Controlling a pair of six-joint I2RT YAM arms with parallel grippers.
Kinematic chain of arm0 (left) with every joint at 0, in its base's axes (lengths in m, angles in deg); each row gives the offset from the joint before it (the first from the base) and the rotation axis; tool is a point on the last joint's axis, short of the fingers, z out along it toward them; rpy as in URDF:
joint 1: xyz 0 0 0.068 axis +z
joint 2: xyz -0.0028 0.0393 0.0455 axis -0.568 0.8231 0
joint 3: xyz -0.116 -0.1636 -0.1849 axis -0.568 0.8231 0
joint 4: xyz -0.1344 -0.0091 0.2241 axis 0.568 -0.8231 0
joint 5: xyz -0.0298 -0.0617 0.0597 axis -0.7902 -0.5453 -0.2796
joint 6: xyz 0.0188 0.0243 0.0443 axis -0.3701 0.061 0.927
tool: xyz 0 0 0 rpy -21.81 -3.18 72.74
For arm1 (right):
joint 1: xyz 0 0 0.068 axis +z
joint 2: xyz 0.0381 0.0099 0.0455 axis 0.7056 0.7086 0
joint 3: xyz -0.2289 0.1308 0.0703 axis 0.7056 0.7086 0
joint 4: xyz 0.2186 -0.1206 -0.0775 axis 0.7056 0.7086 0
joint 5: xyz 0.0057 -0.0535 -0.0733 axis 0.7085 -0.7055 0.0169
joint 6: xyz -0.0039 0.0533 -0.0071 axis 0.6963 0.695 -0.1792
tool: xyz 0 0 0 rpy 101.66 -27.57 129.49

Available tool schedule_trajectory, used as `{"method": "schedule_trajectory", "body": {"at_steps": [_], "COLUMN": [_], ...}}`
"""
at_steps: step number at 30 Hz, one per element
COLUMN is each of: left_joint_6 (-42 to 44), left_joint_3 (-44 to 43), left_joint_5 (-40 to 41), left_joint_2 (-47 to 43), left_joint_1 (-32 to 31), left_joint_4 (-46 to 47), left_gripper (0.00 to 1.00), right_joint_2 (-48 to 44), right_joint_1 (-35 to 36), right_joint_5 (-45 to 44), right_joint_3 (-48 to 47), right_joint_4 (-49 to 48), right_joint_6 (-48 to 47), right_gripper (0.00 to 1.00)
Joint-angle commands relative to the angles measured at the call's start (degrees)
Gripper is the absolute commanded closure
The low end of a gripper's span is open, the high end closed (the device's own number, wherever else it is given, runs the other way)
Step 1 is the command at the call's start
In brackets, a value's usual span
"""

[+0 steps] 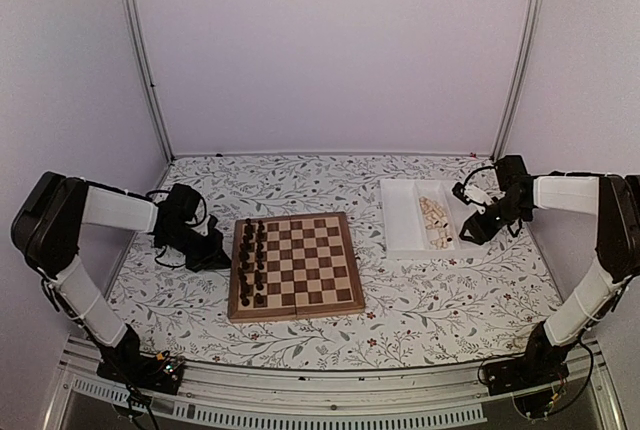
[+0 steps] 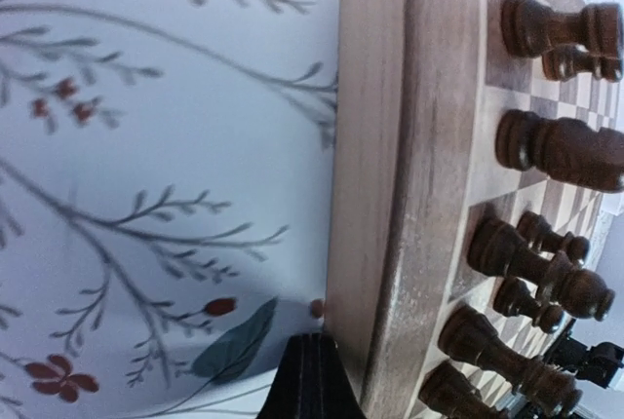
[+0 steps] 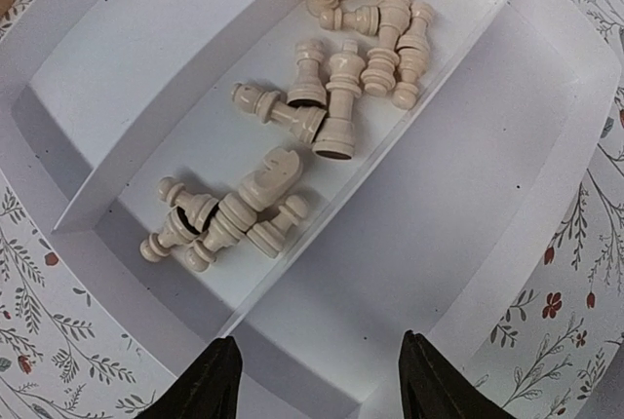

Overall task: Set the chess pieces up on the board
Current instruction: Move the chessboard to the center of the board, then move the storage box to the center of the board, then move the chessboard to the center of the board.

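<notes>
right gripper, jaws apart and empty, hangs over the near wall of the white tray; the chess pieces lie toppled just ahead, long axes mixed. left gripper, closed, sits beside the board, well apart from them.

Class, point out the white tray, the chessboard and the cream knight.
white tray [image 1: 400,214], top view, bare left compartment.
chessboard [image 1: 320,270], top view, bare middle square.
cream knight [image 3: 269,176], right wrist view, its body.
</notes>
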Motion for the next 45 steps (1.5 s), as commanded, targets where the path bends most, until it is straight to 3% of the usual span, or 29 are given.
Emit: {"method": "schedule_trajectory", "body": {"at_steps": [1,15,30,34,38,41,45], "left_joint_6": [-1.25,-0.25,0.17,3.71,9.8,14.78,21.44], "left_joint_3": [-2.62,-8.57,-6.83,-10.78,-20.51,-30.11,-39.12], "left_joint_5": [-1.47,-2.55,-0.69,5.81,17.05,22.98,20.38], "left_joint_2": [4.65,11.42,7.05,4.34,-1.19,-3.96,-3.84], "left_joint_1": [-4.11,-9.93,-13.62,-13.94,-14.15,-14.52,-16.39], "left_joint_4": [3.27,3.93,3.34,-3.8,-13.48,-14.94,-9.68], "left_gripper": [1.0,1.0,1.0,1.0,1.0,0.76,0.53], "right_joint_2": [-1.95,-1.58,-6.15,-6.84,-7.14,-7.33,-4.16], "right_joint_1": [-0.34,-0.5,-7.12,-7.74,-7.76,-7.55,-6.23], "right_joint_5": [-1.48,-6.6,-12.02,-12.46,-4.72,3.61,7.71], "right_joint_3": [0.52,3.56,9.2,7.94,-0.61,-6.0,-12.06], "right_joint_4": [0.41,1.65,5.27,6.71,12.86,14.32,12.34], "right_joint_6": [-1.29,-3.12,-7.35,-8.31,-7.28,-6.77,-3.22], "right_gripper": [0.41,0.42,0.42,0.42,0.42,0.42,0.42]}}
